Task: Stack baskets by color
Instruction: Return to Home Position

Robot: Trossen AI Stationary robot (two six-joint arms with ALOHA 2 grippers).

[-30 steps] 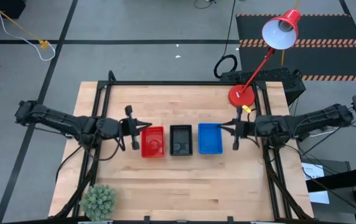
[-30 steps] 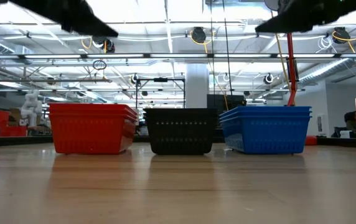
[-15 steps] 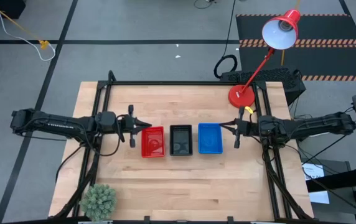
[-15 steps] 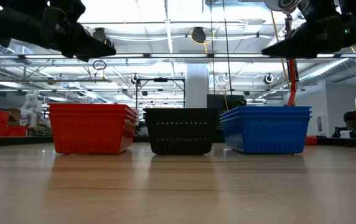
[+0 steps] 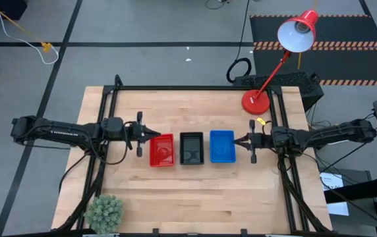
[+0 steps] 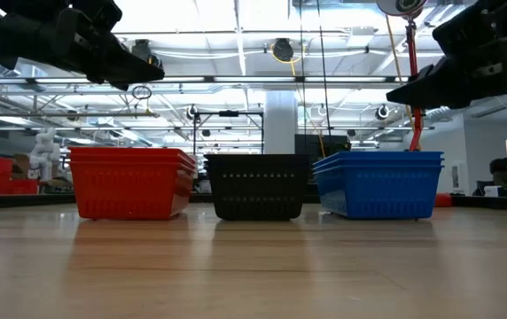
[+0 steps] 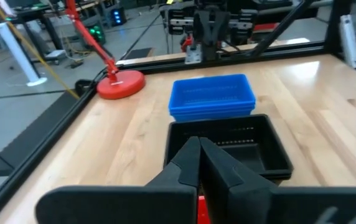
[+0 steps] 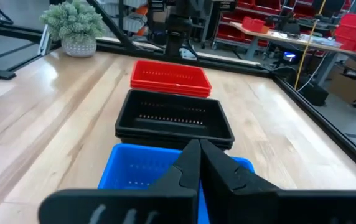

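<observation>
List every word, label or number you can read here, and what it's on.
No text can be read.
Left arm: pale marking along it, perhaps lettering, too small to read.
Red baskets, black baskets, blue baskets: no label shows.

Robotics lab or workshop, exposed ceiling trusses point(image 6: 236, 81), red storage bins point(image 8: 355, 28) on racks, hazard-striped floor mat point(image 5: 347, 62)

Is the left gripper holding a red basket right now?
No, the left gripper hangs shut and empty in the air above the red stack, touching no basket.
</observation>
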